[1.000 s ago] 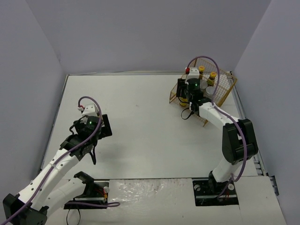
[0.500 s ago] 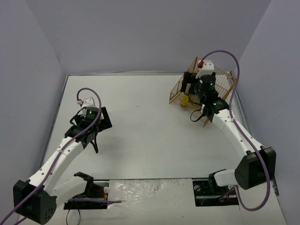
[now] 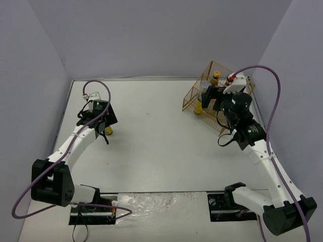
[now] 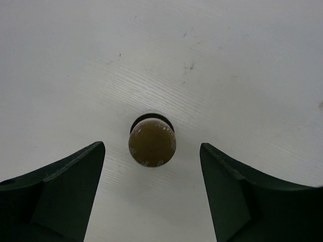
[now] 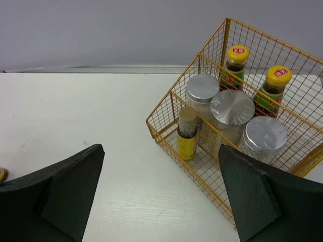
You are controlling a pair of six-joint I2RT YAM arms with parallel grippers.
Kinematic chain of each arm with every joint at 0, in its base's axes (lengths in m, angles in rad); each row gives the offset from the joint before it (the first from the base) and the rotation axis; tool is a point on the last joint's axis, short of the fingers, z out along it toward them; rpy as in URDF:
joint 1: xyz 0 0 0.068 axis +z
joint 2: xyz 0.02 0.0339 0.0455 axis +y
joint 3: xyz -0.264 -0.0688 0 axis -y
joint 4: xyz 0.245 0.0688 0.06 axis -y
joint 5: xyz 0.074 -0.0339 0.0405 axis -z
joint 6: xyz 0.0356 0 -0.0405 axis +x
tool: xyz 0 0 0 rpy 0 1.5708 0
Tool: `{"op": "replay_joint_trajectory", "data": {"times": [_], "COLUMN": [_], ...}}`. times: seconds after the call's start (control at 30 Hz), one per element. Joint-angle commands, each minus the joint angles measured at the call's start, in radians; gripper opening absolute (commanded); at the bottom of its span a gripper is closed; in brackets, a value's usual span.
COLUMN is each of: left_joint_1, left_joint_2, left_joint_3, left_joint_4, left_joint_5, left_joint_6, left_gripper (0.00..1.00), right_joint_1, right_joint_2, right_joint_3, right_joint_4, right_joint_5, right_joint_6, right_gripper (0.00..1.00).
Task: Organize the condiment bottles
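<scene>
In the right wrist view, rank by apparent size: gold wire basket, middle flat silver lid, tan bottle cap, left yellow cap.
1. gold wire basket
2. middle flat silver lid
3. tan bottle cap and left yellow cap: look alike; the yellow one sits farther back, so unranked.

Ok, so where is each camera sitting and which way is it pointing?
Top external: above and behind the bases, looking down on the table; both arms show.
Left wrist: straight down on a lone bottle, centred in the open left gripper.
Right wrist: forward and down at the gold basket holding six bottles; open right gripper frames it.
Shared: top external and right wrist both show the basket.
</scene>
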Motion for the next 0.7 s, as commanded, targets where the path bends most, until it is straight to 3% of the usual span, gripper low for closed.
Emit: {"op": "replay_joint_trajectory", "data": {"times": [0.0,0.3,0.43,0.67], "left_joint_1": [0.010,-0.014,-0.093,-0.362], "left_joint_2": [0.049,0.117,0.144,0.262], "left_joint_3": [0.092,0.124,0.169,0.275], "left_joint_4": [0.102,0.140,0.148,0.148], "left_joint_5": [0.011,0.126,0.191,0.270], "left_joint_6": [0.046,0.087,0.102,0.140], "left_gripper": [0.65,0.17,0.12,0.12], "right_joint_1": [0.002,0.002,0.001,0.004], "right_joint_2": [-0.046,-0.075,-0.083,-0.087], "right_joint_3": [-0.027,-0.051,-0.057,-0.078], "right_joint_4": [0.015,-0.001,-0.010,-0.012], "right_joint_5": [-0.059,-0.075,-0.077,-0.122], "right_joint_6": [0.034,0.043,0.041,0.024], "right_gripper": [0.94,0.95,0.95,0.96]}}
